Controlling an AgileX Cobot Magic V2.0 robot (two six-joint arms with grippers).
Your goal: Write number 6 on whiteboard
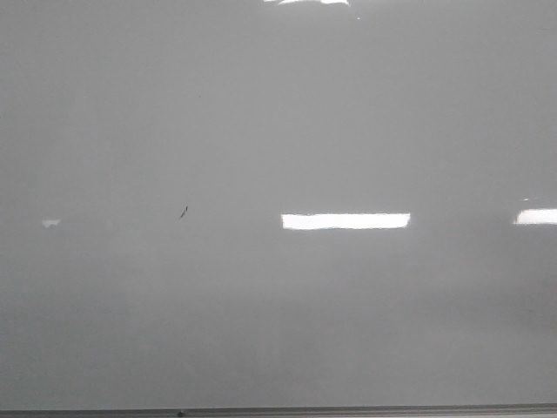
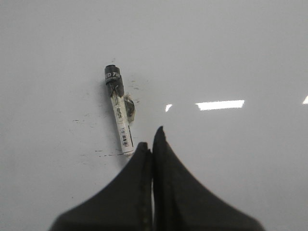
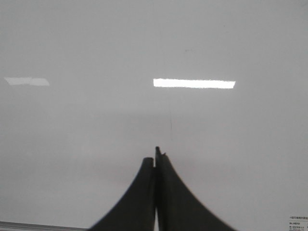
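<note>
The whiteboard (image 1: 348, 122) fills the front view, glossy pale grey with bright light reflections. No number 6 shows on it; only a tiny dark speck (image 1: 184, 212) is there. In the left wrist view a white marker with a black cap (image 2: 119, 115) lies flat on the whiteboard (image 2: 231, 57), just beyond my left gripper (image 2: 151, 139). That gripper is shut and empty, its tips beside the marker's near end. My right gripper (image 3: 154, 155) is shut and empty over bare whiteboard (image 3: 96, 48). Neither gripper shows in the front view.
A thin grey edge strip (image 1: 348, 409) runs along the board's near side, also in the right wrist view (image 3: 29, 224). Faint dark smudges (image 2: 108, 154) lie near the marker. A small printed label (image 3: 298, 224) sits at the board's corner.
</note>
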